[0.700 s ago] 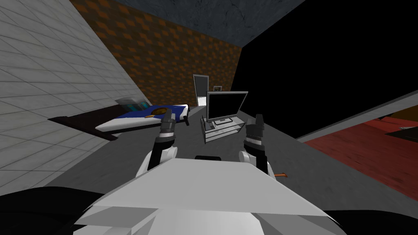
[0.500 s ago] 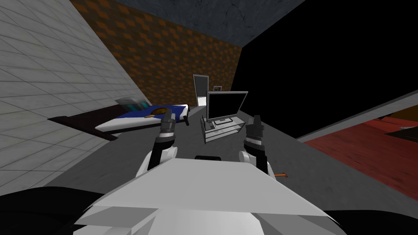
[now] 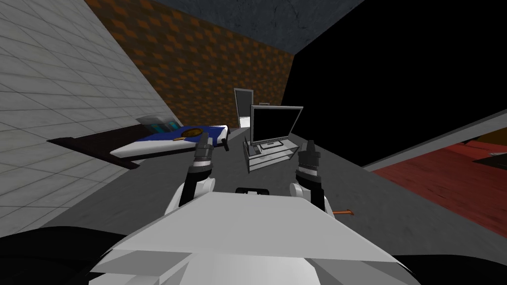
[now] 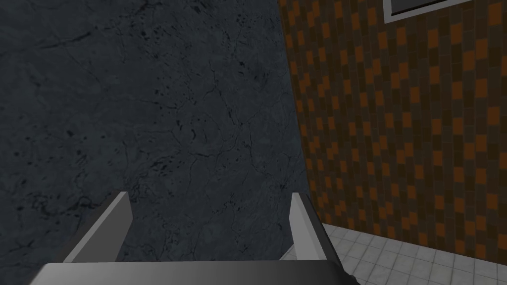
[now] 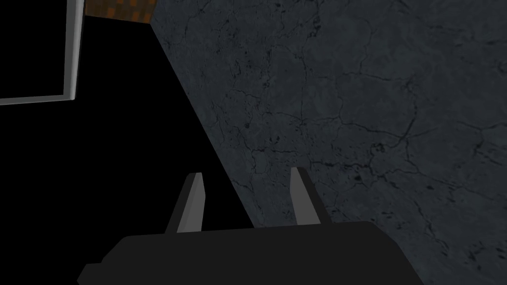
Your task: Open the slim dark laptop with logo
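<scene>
A flat grey slab [image 3: 271, 145] lies on the top shelf of the glass stand [image 3: 267, 158], right under the dark-screened television [image 3: 275, 124]. I cannot tell whether it is the laptop. It sits ahead of my hands, between them. My left gripper [image 3: 204, 141] is raised with its jaws wide. My right gripper [image 3: 309, 147] is raised too, its jaws narrower and holding nothing. Left of the stand is a bed [image 3: 163, 143] with a blue cover.

Open floor [image 3: 228, 166] is left ahead, bounded by the bed [image 3: 198, 134] and what seems a TV stand [image 3: 270, 157].
</scene>
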### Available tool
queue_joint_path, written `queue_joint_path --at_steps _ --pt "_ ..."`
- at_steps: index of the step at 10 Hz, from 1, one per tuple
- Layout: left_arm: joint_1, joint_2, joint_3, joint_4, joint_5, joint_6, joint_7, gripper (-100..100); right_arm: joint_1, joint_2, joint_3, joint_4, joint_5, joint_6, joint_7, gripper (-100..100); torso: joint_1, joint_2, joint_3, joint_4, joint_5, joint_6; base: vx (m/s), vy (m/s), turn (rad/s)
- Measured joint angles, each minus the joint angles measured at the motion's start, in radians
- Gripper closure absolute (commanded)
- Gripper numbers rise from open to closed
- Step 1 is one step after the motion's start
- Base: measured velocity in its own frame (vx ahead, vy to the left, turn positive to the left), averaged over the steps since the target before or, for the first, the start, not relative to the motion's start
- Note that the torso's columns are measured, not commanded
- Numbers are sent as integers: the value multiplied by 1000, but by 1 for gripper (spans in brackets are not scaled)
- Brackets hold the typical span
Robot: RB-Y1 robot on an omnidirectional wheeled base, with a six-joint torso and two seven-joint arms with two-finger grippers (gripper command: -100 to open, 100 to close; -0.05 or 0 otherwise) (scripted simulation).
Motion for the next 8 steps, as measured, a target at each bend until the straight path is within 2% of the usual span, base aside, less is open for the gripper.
queue_joint_path --at_steps 2,3,5,8 --pt "0 0 0 0 0 0 0 0 0 0 0 0 0 0 0 0 0 148 -295 148 0 0 0 0 0" --pt "0 0 0 0 0 0 0 -100 0 0 0 0 0 0 0 0 0 221 -443 221 0 0 34 -19 -13" --pt "-12 43 2 22 -3 12 -2 -100 0 0 0 0 0 0 0 0 -1 263 -533 264 0 0 58 -37 -20" --pt "-27 87 4 87 -12 26 -11 -100 0 0 0 0 0 0 0 0 -1 268 -537 268 0 0 76 -58 -21"
